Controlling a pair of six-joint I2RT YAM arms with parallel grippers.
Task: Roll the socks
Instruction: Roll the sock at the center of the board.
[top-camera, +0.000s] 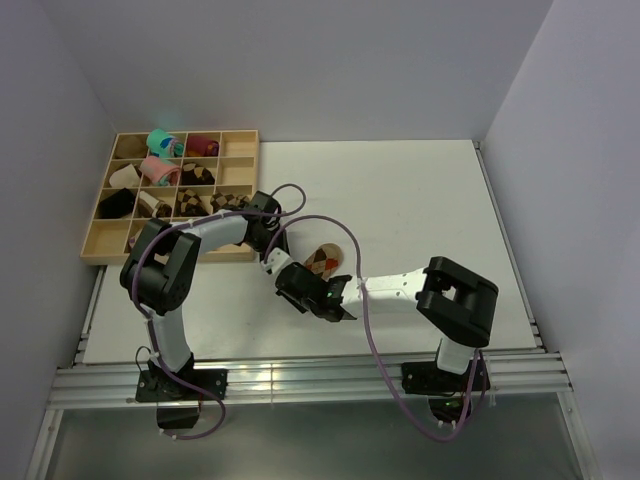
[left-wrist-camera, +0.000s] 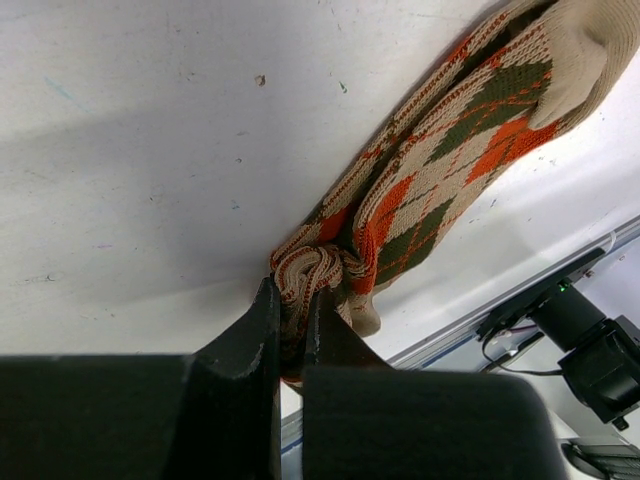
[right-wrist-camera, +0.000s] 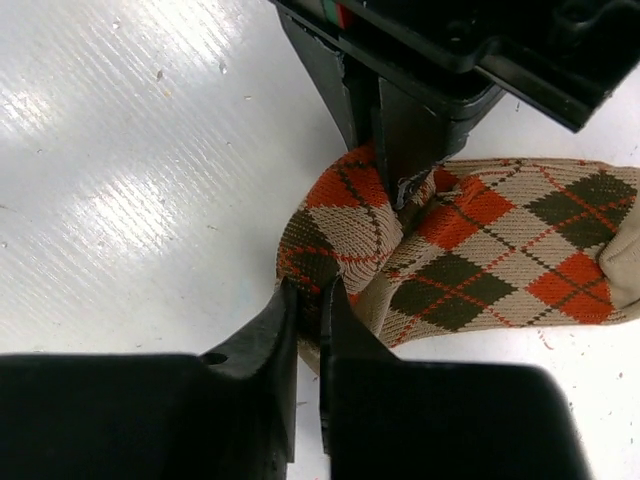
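The socks lie on the bench near its middle, just ahead of both arms, with the tan fabric and its red and brown diamonds stretching away from the wrists. The left jaws are clamped on a bunched wad at the end opposite the plain cream tip. The right jaws are closed on a fold of the same end, just beside the left ones and almost touching them. This looks like the very start of the roll: one end is gathered and the rest is still flat.

To do it well, both wrists should turn the pinched end over toward the cream tip together and at the same height, so the roll starts straight, not skewed. Keeping the fabric low lets the flat part drag on the bench and hold tension. The right jaws seem to catch only a thin edge, so a sharp pull could slip it free. With the jaws this close, any sideways drift risks a knock between them.
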